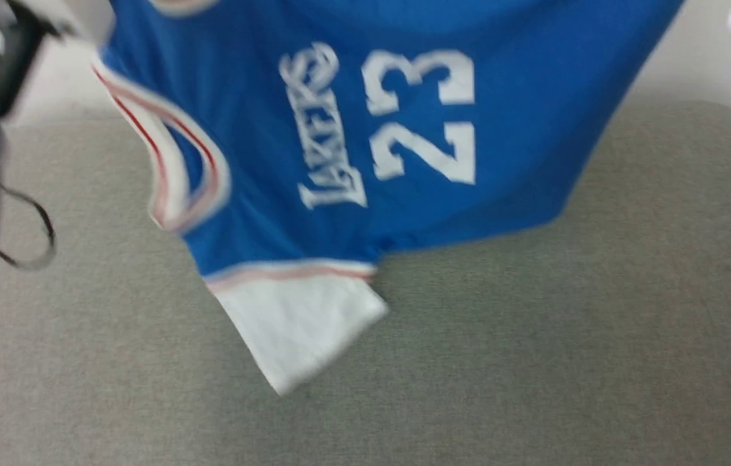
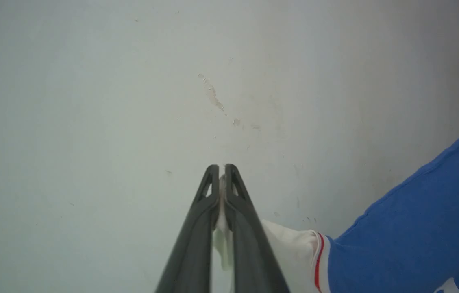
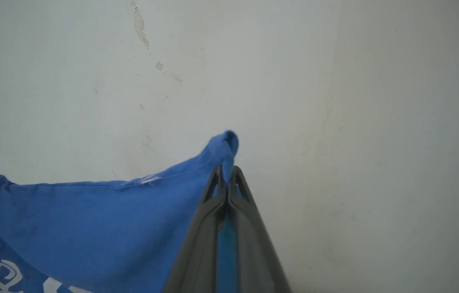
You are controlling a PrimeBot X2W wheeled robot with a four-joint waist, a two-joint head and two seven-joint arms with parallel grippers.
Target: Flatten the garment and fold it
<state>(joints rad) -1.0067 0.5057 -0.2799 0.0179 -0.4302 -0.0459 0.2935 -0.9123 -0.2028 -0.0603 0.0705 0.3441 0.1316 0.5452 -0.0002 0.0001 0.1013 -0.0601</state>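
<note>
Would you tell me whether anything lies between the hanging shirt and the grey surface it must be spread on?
Nothing visible does. The garment hangs from the left gripper and right gripper over the grey surface, bare beneath it.

A bare workroom, perhaps a lab — grey cloth-topped table (image 1: 598,336), scuffed, chipped pale wall (image 2: 91,81).

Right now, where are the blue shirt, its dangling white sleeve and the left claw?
blue shirt (image 1: 514,129), head view, on the blue body beside the number.
white sleeve (image 1: 297,323), head view, middle of the hanging sleeve.
left claw (image 2: 222,167), left wrist view, between its fingertips, shut on the shirt's white fabric.
</note>
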